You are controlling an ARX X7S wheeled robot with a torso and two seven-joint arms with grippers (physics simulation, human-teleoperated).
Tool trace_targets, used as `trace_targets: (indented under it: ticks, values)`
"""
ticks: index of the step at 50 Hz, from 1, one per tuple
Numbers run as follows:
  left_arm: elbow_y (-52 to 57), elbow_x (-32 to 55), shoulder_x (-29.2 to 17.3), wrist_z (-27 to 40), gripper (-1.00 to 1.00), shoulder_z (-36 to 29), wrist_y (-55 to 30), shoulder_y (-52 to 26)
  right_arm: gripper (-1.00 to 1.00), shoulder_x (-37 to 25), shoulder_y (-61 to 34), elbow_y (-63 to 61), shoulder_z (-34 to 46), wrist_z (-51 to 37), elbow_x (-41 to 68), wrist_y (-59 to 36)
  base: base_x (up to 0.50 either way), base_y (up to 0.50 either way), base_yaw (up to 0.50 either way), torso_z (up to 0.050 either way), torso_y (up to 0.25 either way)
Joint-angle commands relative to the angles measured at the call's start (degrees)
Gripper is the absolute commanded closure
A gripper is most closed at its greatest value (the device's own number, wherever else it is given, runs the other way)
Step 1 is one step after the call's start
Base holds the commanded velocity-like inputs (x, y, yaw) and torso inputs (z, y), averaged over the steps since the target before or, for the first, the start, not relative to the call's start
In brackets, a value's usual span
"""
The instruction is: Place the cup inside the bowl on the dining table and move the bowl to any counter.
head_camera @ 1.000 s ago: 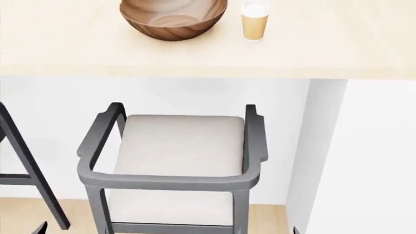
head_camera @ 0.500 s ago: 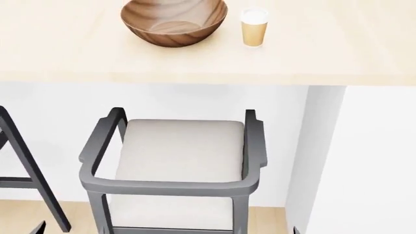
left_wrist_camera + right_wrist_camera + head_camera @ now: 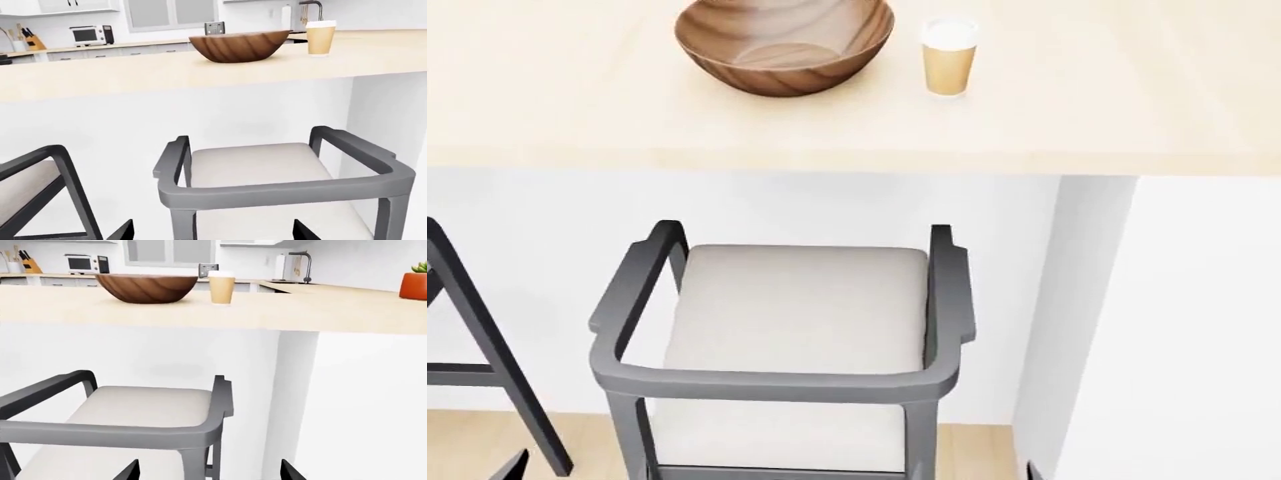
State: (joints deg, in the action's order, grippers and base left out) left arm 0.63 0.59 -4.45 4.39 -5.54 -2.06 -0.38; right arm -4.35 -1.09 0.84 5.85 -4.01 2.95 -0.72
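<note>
The brown wooden bowl (image 3: 785, 45) stands upright on the pale dining table (image 3: 827, 130), with the lidded tan cup (image 3: 949, 57) upright just to its right, apart from it. Both wrist views see them from just above the table's edge: bowl (image 3: 239, 46) and cup (image 3: 320, 37), bowl (image 3: 147, 288) and cup (image 3: 221, 287). My left gripper (image 3: 213, 232) and right gripper (image 3: 210, 472) hang low in front of the stool, well short of the table. Each is open, with only the dark fingertips showing and nothing held.
A grey stool with a pale cushion (image 3: 794, 310) stands between me and the table, and a second stool (image 3: 467, 330) is at the left. A white panel (image 3: 1174, 330) closes the table's right side. Far behind runs the counter (image 3: 120, 47) with a microwave (image 3: 90, 35). A red-orange pot (image 3: 413, 286) stands on the table.
The head view shifted a little: bowl, cup and stool sit slightly lower in the picture than a second ago. Nothing on the table has moved.
</note>
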Motion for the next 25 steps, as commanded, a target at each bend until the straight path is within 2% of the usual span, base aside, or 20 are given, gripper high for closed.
trace_targets:
  ticks: [1, 13, 25]
  values:
    - [0.5, -0.1, 0.5, -1.1, -1.00, 1.6, 0.2, 0.9, -1.00, 1.0, 0.5, 0.2, -1.0, 1.4, -1.0, -0.4, 0.00, 0.00, 0.00, 0.000, 0.000]
    - [2.2, 1.7, 1.0, 0.4, -1.00, 0.3, -3.2, 0.1, -1.00, 0.3, 0.5, -2.9, -0.6, -0.2, 0.8, -3.3, 0.00, 0.00, 0.00, 0.000, 0.000]
    - [13.2, 4.7, -4.3, 1.8, -1.00, 5.5, -10.3, -0.3, -1.00, -3.8, -0.7, -12.6, -2.5, -2.4, 0.0, -9.4, 0.00, 0.00, 0.00, 0.000, 0.000]
